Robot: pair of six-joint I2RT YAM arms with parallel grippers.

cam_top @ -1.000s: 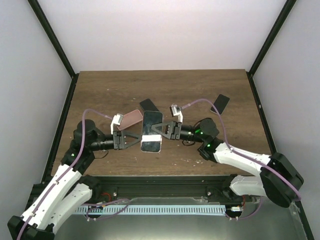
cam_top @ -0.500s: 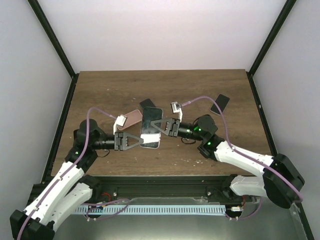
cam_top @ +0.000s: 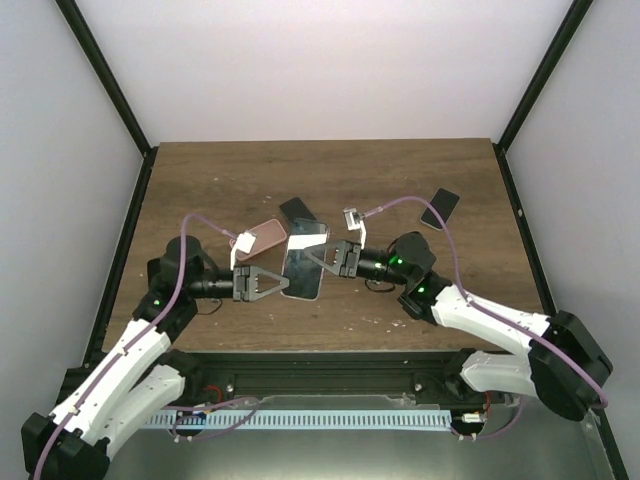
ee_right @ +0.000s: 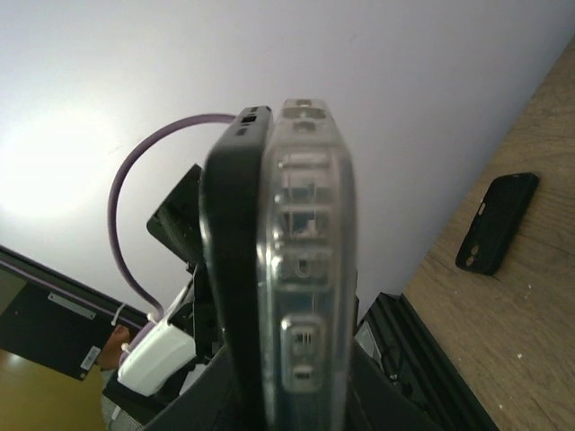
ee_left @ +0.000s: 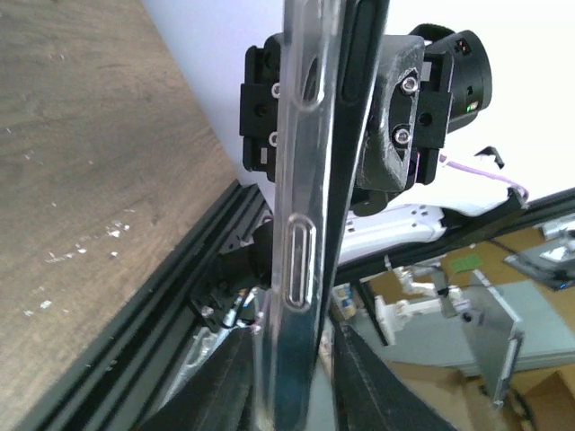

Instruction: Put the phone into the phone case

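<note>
Top external view: my two arms meet above the middle of the wooden tabletop (cam_top: 200, 180), holding a black slab phone (cam_top: 300, 275) and a clear plastic phone case (cam_top: 309, 233) between them, lifted off the wood. My left claw (cam_top: 283, 284) takes the stack from its near left side and my right claw (cam_top: 312, 258) from the right. A pink rounded case (cam_top: 262, 237) lies just behind the stack, and a spare black case (cam_top: 440, 207) sits well apart at the far right. Left wrist view: I see the stack edge-on, clear case on the left and phone on the right. My fingers (ee_left: 225, 386) are drawn in narrow on either side of the pair, and they look to be touching both. Phone and case sit close at my end but spread apart toward the far end, where my other claw clamps them, so I judge the phone only part-seated. Right wrist view: the phone's edge sits beside the case's edge rather than inside its lip, with my right claw narrow and pinching the two together. To do this step well, I should squeeze straight across the stack and walk the pressure toward the open end. One claw must hold firm, or the case will skid sideways off the phone.
</note>
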